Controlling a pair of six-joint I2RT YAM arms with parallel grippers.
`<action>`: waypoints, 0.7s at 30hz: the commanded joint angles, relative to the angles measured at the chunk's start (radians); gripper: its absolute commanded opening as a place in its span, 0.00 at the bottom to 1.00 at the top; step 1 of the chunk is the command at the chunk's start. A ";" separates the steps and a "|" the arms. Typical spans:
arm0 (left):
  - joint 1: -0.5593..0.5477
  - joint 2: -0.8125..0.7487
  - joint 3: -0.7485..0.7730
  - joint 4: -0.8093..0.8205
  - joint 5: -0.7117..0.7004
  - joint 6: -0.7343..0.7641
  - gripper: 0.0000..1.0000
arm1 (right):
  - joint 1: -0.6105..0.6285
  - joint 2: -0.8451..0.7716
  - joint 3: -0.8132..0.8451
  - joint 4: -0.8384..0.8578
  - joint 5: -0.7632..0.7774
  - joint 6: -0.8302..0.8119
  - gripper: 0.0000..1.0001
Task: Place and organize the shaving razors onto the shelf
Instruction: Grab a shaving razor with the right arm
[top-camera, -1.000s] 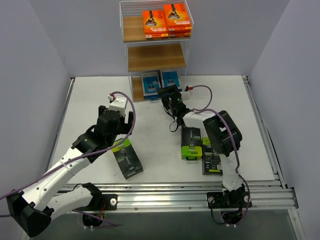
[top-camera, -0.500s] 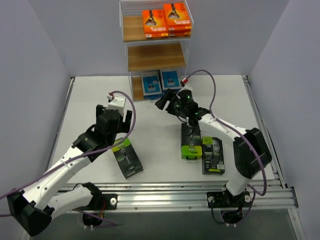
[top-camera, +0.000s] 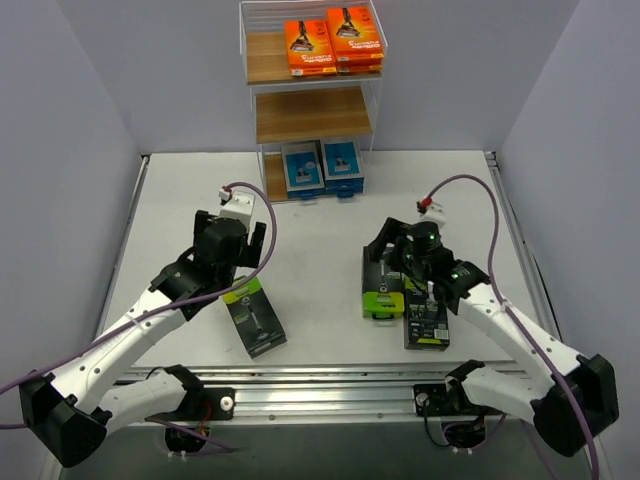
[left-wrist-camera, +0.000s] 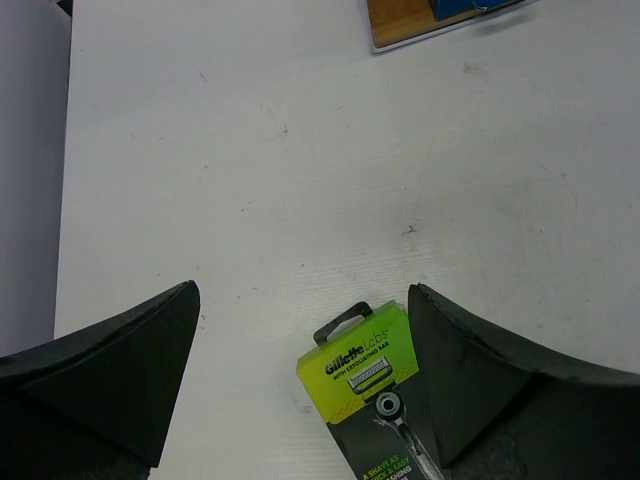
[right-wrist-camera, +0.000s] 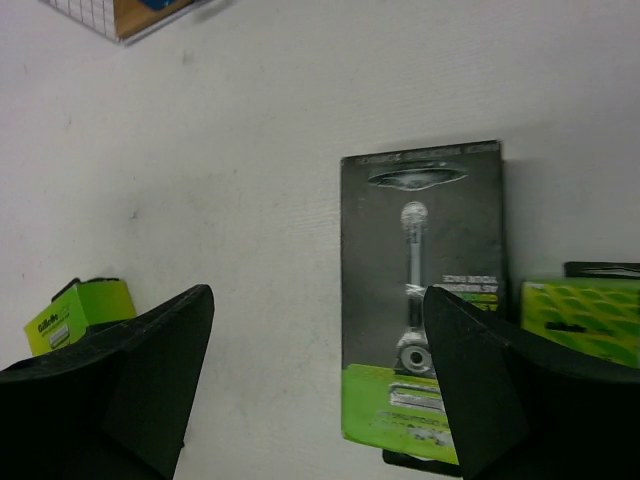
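Note:
The shelf (top-camera: 312, 113) stands at the back. Orange razor packs (top-camera: 333, 45) lie on its top tier and blue-and-white packs (top-camera: 322, 168) on its bottom tier; the middle board is bare. Three black packs with lime-green tops lie on the table: one on the left (top-camera: 255, 316), two on the right (top-camera: 382, 286) (top-camera: 425, 312). My left gripper (top-camera: 232, 270) (left-wrist-camera: 302, 290) is open and empty, just behind the left pack (left-wrist-camera: 365, 360). My right gripper (top-camera: 383, 250) (right-wrist-camera: 318, 292) is open and empty above a right pack (right-wrist-camera: 420, 300).
The second right pack (right-wrist-camera: 580, 315) lies beside the first at my right finger. The shelf's bottom corner (right-wrist-camera: 130, 15) shows at the top left of the right wrist view. Grey walls close in both sides, and a metal rail (top-camera: 350, 385) runs along the near edge.
My right arm has pulled back from the shelf's bottom tier and now hovers over the right-hand black packs. The left arm has hardly moved.

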 joint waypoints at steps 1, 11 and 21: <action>0.003 0.003 0.063 -0.012 0.005 -0.001 0.94 | -0.053 -0.099 -0.009 -0.175 0.128 -0.048 0.83; 0.000 0.009 0.056 -0.005 0.031 -0.001 0.94 | -0.118 -0.228 -0.035 -0.400 0.249 0.105 1.00; -0.002 0.001 0.059 -0.009 0.069 -0.009 0.94 | -0.148 -0.072 -0.136 -0.462 0.387 0.342 1.00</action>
